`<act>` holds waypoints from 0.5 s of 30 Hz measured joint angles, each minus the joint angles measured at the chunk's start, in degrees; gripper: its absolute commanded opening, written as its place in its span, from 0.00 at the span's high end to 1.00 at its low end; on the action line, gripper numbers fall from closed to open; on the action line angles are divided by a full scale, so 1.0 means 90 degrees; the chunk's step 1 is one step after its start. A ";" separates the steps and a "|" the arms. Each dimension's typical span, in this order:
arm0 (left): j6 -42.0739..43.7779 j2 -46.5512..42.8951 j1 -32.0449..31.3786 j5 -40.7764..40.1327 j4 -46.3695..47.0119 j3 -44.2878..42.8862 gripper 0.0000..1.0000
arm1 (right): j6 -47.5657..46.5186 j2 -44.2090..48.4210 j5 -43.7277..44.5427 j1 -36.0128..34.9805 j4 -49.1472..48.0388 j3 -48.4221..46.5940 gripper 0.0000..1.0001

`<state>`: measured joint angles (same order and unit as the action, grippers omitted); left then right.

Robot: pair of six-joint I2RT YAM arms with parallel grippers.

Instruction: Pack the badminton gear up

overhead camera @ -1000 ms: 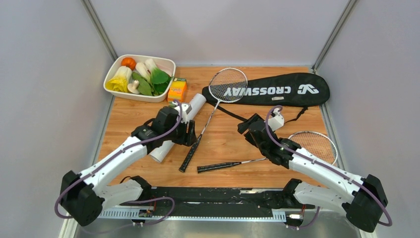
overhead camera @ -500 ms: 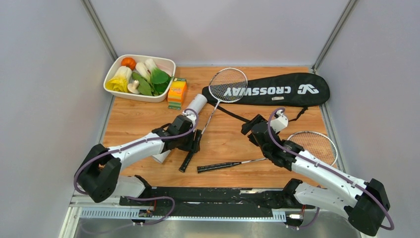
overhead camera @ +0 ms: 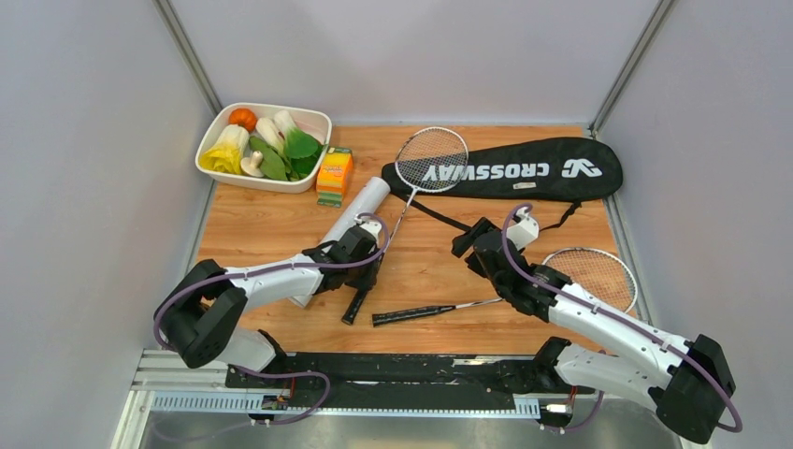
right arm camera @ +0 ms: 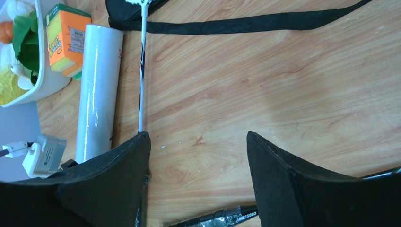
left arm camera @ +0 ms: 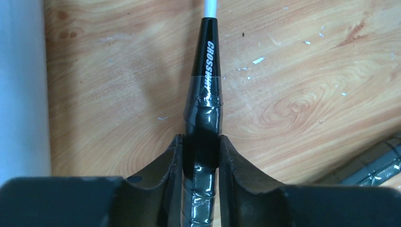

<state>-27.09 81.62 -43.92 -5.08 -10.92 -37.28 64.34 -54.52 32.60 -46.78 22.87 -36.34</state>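
Writing: CROSSWAY in white capitals on the black bag (overhead camera: 524,169), upside down from above; same word in white down the cone of the first racket (left arm camera: 206,61); print on the orange box (right arm camera: 66,38) too small to read.
Left gripper (left arm camera: 201,163): closed narrow on the first racket's taped black handle, 1 finger pressed to each side.
Right gripper (right arm camera: 198,179): wide, nothing between the 2 fingers, above bare table (right arm camera: 283,94).
First racket, place: head at 12 o'clock of the table, overlapping the bag's narrow end; handle slanting down to 7 o'clock of centre.
Second racket (overhead camera: 591,275): head at 4 o'clock, handle pointing to 9 o'clock, its tip near the first racket's butt.
Bag, place: flat at 1 o'clock, strap trailing toward centre.
Tube (overhead camera: 348,223): long, white, smooth, at 10 o'clock of centre, just beside the first racket's shaft.
Left wrist view only: glossy ridged wrap on the handle, pale flecks on the wood grain.
Right wrist view only: sheen along the tube, strap as a flat black band.
Top view only: both oval strung heads. Top and right wrist views: white dish (overhead camera: 265,145) of toy vegetables at 11 o'clock, box just beside it.
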 measured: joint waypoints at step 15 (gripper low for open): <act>-0.0223 -0.0821 -0.0034 0.0287 -0.0369 -0.0002 1.00 | -0.0758 -0.0566 -0.1515 0.0000 -0.2234 0.0731 0.24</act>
<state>-29.10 74.24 -44.23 -2.50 -14.24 -37.30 57.52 -59.61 18.96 -46.78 2.76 -29.76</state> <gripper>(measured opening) 0.159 0.774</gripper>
